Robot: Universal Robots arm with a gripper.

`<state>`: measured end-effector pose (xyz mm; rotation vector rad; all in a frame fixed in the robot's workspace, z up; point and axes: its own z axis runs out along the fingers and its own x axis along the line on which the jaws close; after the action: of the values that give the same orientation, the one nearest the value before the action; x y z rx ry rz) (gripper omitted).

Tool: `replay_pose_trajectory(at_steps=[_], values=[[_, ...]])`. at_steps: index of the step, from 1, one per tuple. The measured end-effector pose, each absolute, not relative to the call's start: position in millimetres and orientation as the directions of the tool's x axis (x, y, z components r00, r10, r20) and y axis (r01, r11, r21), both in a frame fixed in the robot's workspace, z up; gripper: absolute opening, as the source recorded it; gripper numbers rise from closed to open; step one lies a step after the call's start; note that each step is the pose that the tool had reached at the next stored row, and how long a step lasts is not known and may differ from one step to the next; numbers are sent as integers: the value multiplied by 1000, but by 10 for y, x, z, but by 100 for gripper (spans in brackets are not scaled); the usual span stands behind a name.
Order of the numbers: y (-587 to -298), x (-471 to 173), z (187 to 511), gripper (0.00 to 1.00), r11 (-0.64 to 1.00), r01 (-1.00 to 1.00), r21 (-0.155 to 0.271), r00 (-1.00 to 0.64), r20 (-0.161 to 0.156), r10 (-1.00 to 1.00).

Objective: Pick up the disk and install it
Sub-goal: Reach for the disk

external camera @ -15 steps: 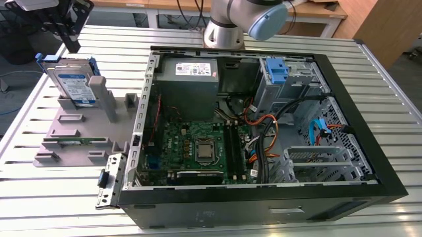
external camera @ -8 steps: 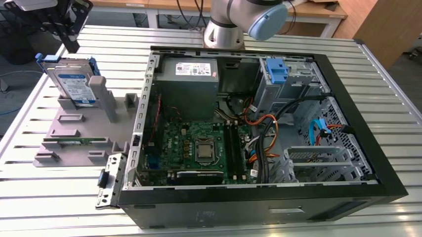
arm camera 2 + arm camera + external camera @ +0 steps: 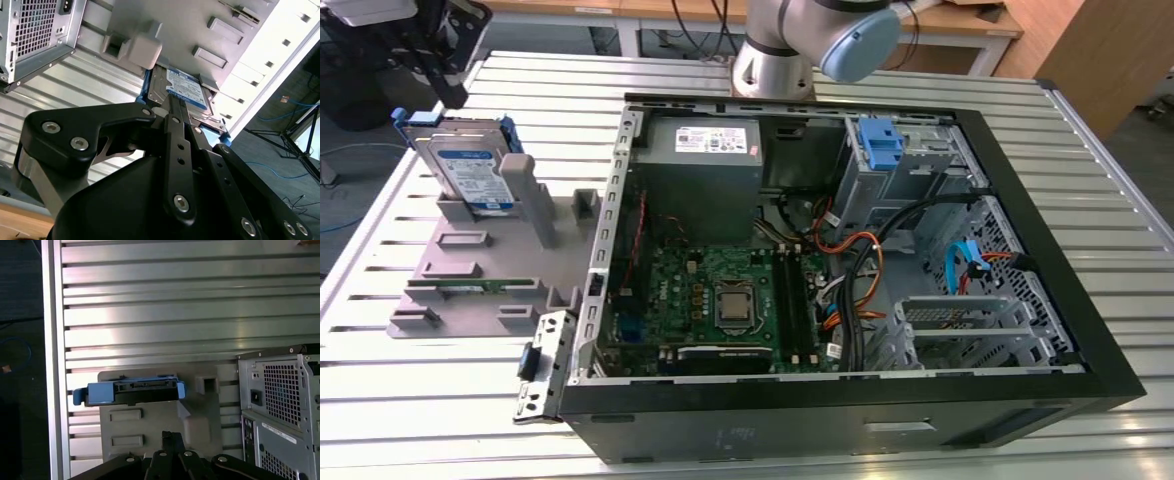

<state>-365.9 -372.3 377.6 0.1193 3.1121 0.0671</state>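
The disk (image 3: 471, 175) stands on edge in a grey holder (image 3: 467, 270) on the exterior view's left, outside the computer case. Its white-and-blue label faces out, and a blue bracket frames it. In the first wrist view the disk (image 3: 132, 391) shows edge-on. In the second wrist view its label (image 3: 185, 86) lies just past the fingertips. My gripper (image 3: 171, 436) hovers a short way off the disk (image 3: 167, 102), apart from it. The black fingers meet at one point, shut with nothing between them.
The open computer case (image 3: 1067, 300) fills the middle and the exterior view's right. Inside are a grey power-supply box (image 3: 707, 150), a motherboard (image 3: 720, 300), loose cables and a tall blue latch piece (image 3: 881, 140). The arm's base (image 3: 774, 60) stands behind the case on the slatted metal table (image 3: 400, 400).
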Motion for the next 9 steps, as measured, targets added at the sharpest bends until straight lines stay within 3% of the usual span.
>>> replay_pose_trajectory(at_steps=[9], values=[[-3638, -3778, 3694, 11, 996, 76, 44, -997, -25, 77]])
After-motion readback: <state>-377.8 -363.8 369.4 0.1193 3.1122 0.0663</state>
